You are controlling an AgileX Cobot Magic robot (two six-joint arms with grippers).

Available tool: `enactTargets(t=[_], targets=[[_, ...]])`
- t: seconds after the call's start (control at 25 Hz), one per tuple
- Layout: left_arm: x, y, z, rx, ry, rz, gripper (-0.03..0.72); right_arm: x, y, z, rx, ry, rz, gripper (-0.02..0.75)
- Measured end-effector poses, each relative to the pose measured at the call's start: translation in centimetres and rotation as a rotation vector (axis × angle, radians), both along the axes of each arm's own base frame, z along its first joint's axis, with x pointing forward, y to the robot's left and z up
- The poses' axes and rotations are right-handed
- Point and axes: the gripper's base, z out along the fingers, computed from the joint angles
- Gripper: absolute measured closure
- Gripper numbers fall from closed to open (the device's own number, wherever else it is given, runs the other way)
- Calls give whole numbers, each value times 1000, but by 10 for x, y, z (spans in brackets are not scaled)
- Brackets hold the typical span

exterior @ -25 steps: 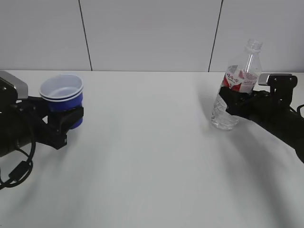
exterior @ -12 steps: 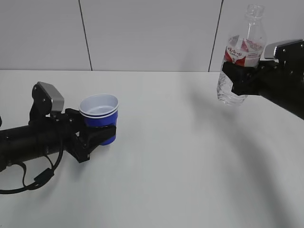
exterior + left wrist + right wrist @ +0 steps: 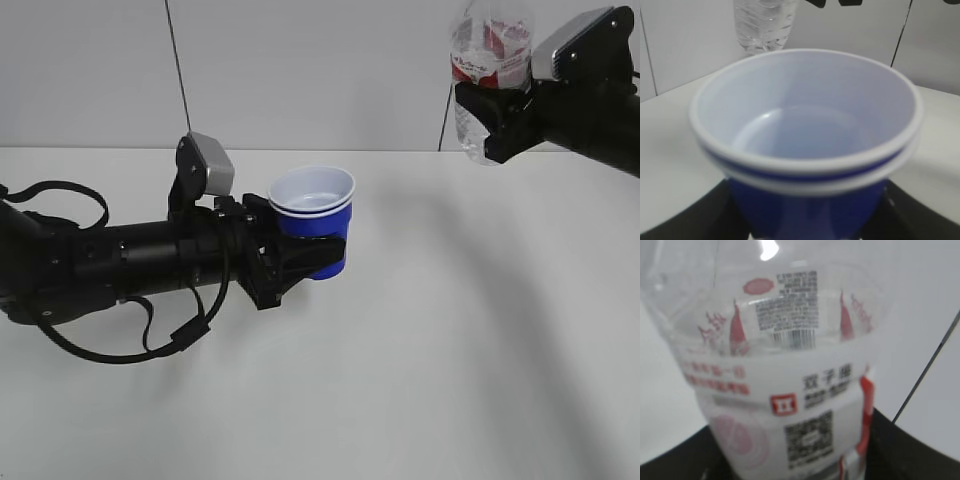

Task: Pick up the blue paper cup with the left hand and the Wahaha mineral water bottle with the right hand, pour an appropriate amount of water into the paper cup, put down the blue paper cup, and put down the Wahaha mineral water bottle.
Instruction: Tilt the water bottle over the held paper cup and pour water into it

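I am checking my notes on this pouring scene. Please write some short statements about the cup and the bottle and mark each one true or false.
1. The left pincer holds the blue cup above the table. True.
2. The cup is full of water. False: it looks empty.
3. The right pincer holds the bottle higher than the cup. True.
4. The bottle is directly over the cup. False: it is off to the right.

Bottle (image 3: 488, 75) neck cut off by top edge; cup (image 3: 807, 145) base hidden btw pincer fingers.
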Motion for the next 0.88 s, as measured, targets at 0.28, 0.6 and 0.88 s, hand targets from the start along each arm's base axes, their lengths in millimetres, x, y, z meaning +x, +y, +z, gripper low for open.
enactTargets(t=[0.28, 0.6, 0.88], targets=[[16, -17, 11, 28, 49, -46, 272, 5, 2, 6, -222, -110, 44, 353], [15, -31, 11, 54, 77, -64, 277, 5, 3, 6, -334, -172, 62, 353], [18, -46, 14, 46, 80, -23, 277, 5, 3, 6, -420, -225, 69, 353]])
